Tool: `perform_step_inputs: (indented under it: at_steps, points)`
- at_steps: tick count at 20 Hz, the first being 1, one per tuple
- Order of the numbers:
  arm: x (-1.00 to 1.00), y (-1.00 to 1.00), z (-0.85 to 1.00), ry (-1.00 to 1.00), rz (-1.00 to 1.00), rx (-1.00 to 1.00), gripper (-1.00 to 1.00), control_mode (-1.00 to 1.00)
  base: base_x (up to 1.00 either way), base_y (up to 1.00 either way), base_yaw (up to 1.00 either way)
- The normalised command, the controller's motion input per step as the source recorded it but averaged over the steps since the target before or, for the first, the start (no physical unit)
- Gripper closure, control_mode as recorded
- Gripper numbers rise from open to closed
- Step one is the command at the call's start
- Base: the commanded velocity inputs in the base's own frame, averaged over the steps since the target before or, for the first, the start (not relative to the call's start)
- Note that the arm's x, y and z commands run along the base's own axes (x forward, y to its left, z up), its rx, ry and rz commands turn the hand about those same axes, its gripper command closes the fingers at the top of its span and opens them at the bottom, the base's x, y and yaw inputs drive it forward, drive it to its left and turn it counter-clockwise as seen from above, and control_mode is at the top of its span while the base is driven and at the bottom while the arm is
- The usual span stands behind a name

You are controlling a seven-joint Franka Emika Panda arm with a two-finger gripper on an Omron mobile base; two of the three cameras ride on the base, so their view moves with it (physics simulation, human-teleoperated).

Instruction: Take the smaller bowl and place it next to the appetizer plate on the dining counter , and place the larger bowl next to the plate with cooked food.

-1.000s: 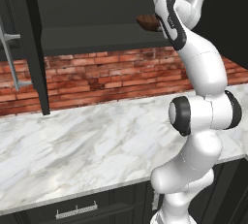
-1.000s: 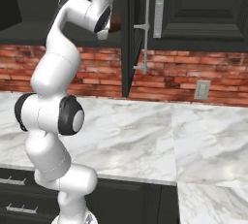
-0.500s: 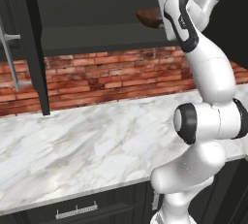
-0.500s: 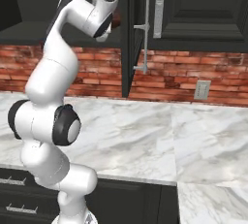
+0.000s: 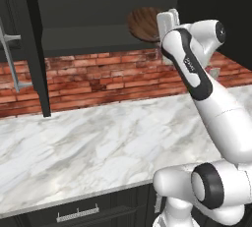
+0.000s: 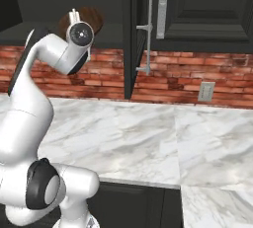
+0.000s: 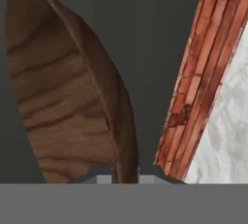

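One second ago my gripper [image 7: 126, 175] was apart; now its jaws are clamped on the rim of the smaller bowl [image 5: 146, 23], the dark wooden one, which is tilted on its edge high in the open wall cabinet [image 5: 98, 10]. I judge the pick is made and the carry to the dining counter comes next. The open cabinet door [image 6: 134, 34] hangs to the right, the shelf edge is just below, the brick wall [image 5: 98, 76] behind; the near side, over the marble counter [image 5: 88, 147], gives open room.
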Motion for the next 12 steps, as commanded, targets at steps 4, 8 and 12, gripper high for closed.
perform_step_inputs:
  at_steps: [4,8,12]
  points:
    - [-1.0,0.0,0.64,0.24,0.0,0.0,1.0,-1.0,0.0,0.0,0.0]
    - [-1.0,-0.01,0.35,0.4,0.05,-0.05,1.0,-1.0,0.0,0.0,0.0]
    - [-1.0,-0.1,-0.09,0.3,0.14,-0.13,1.0,-1.0,0.0,0.0,0.0]
